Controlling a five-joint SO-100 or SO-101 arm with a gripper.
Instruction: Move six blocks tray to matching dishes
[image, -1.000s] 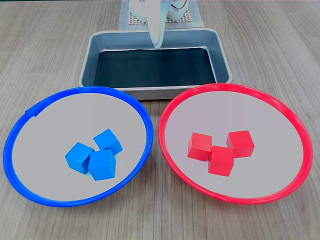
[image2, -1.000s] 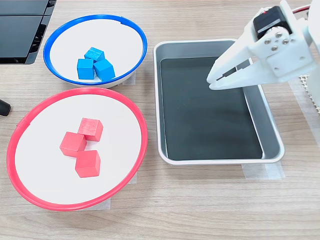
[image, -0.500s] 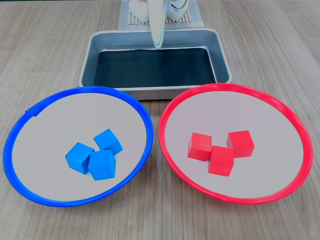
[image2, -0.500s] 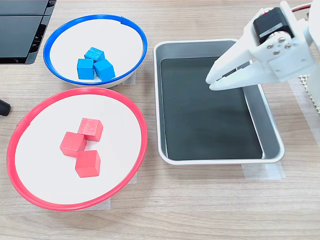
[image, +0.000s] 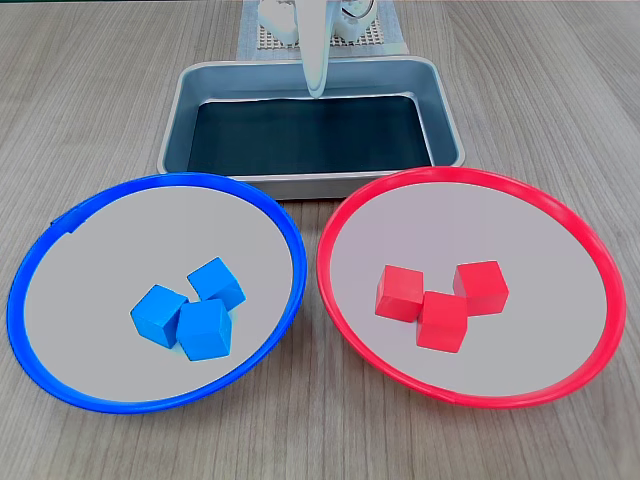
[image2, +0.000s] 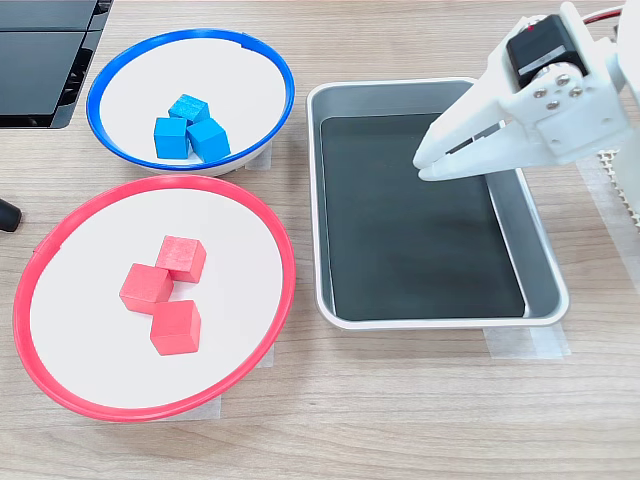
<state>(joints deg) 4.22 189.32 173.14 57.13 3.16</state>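
Three blue blocks (image: 190, 310) (image2: 188, 128) lie bunched in the blue-rimmed dish (image: 160, 180) (image2: 190, 33). Three red blocks (image: 442, 300) (image2: 165, 290) sit clustered in the red-rimmed dish (image: 470, 173) (image2: 150, 182). The silver tray (image: 300, 185) (image2: 522, 230) shows a bare black bottom with no block in it. My white gripper (image: 316, 90) (image2: 420, 167) hovers over the tray's end nearest the arm base, its tips together, shut and holding nothing.
The white mesh robot base (image: 265, 40) (image2: 625, 190) stands just behind the tray. A black device (image2: 40, 50) lies beside the blue dish, and a small dark object (image2: 5, 215) sits at the table's edge. Tape strips (image2: 525, 342) hold the tray down.
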